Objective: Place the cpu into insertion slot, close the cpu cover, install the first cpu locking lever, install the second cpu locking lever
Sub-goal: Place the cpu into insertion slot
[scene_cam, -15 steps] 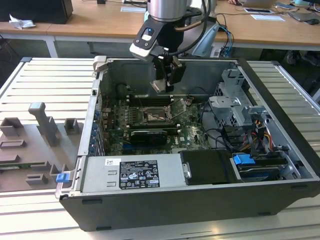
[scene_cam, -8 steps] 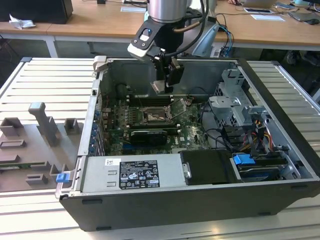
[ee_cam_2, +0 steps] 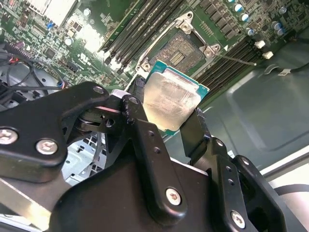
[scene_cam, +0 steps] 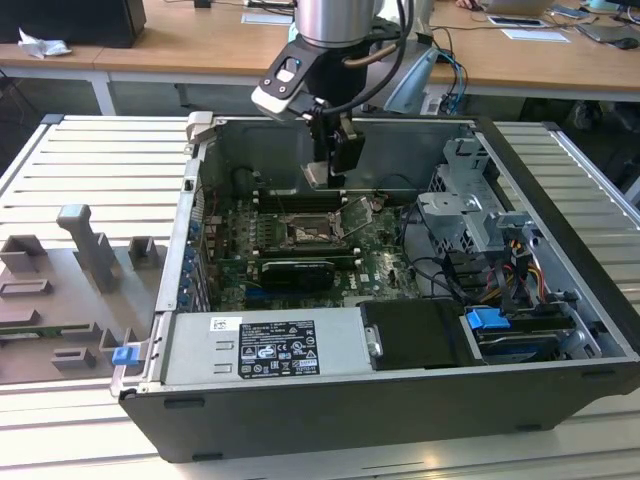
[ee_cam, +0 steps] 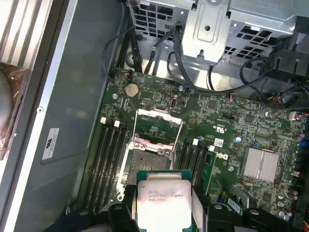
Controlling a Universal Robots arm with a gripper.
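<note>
Step 1 in hand: gripper (ee_cam_2: 161, 116) clamped edgewise on the cpu (ee_cam_2: 171, 99), held clear above the motherboard's (ee_cam: 217, 121) uncovered insertion slot (ee_cam: 147, 162), cpu cover (ee_cam: 159, 126) raised; seating likely calls for square alignment.

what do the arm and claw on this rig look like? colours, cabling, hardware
Silver-grey cylindrical metal arm ending in a black wrist housing, with a white-and-black camera module mounted on it and a black cable looping beside. The matte black two-finger claw is built of flat jointed link plates fastened with silver screws.
</note>
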